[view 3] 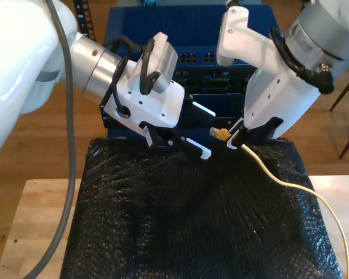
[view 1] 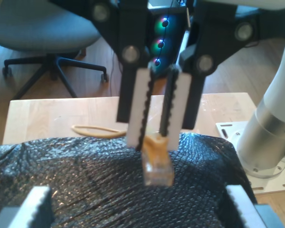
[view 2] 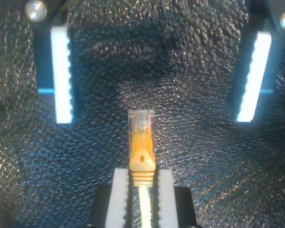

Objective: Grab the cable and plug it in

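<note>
My second gripper is clenched on the cable just behind its plug, pads pinching the ribbed boot. The plug sticks out beyond the pads, clear tip forward, above the black bubble sheet. From the grip, the yellow line trails across the sheet towards the exterior view's right and on over the wooden table.

Facing it, my first gripper is released, with its white pads spread wide on either side of the plug and touching nothing.

The grab looks done; what's left, I'd say, is getting the plug into a socket on the blue rack behind the two grippers. Dark ports show there, but the exterior view is too dim to say which one is meant or which way up it wants the plug.

To do it well:
- Keep the clamp firm on the boot, because a short grip lets the plug pivot.
- Square the plug to the socket before pushing.
- Go straight in, slowly.
- Watch that the trailing line doesn't drag the tip aside.
- The open gripper could steady the plug if it twists.
</note>
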